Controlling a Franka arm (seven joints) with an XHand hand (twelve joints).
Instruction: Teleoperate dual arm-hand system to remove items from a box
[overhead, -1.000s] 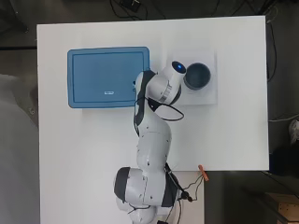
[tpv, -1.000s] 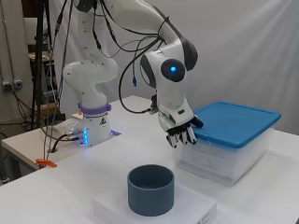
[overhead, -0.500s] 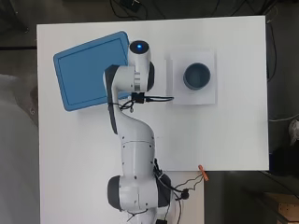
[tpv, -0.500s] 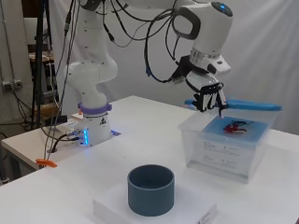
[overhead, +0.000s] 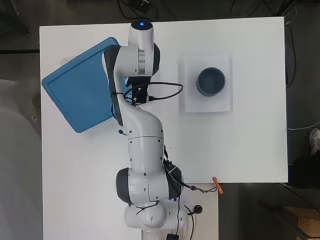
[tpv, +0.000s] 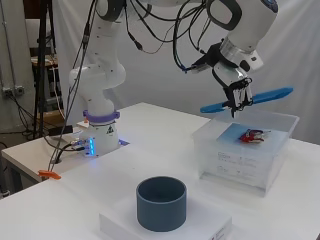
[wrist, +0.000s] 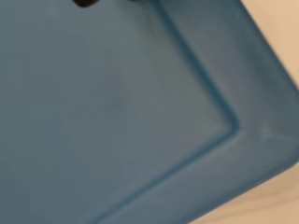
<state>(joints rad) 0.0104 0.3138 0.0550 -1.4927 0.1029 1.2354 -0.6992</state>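
While the arm reaches up the middle of the overhead view, the blue lid (overhead: 80, 97) sits tilted in the upper left of the frame, skewed off square, and covers whatever lies beneath it; the box cannot be seen from this angle and neither can the hand, which is hidden under the arm. At upper right a dark blue cup (overhead: 210, 81) stands on a white block (overhead: 192, 102), well apart from the lid, and I judge it to be the receiving spot for what comes out. A small orange clip (overhead: 216, 183) lies at the table's lower right edge

Seen from the side, the hand (tpv: 237, 95) is in the upper right of the frame, its fingers curled round one edge of the lid (tpv: 265, 97), which is held roughly level and clear above the clear box (tpv: 240, 160) at right of centre. Holding it up there leaves the box mouth open. Inside, a small red and dark item (tpv: 252, 136) rests on the box's blue floor, not yet taken out. The cup (tpv: 161, 202) waits on its block (tpv: 200, 225) at lower centre

Through the wrist view the lid's blue surface (wrist: 121, 112) fills nearly the whole frame with its raised border running diagonally, which fits a grasp at the rim; a sliver of white table (wrist: 280, 42) shows at the right edge
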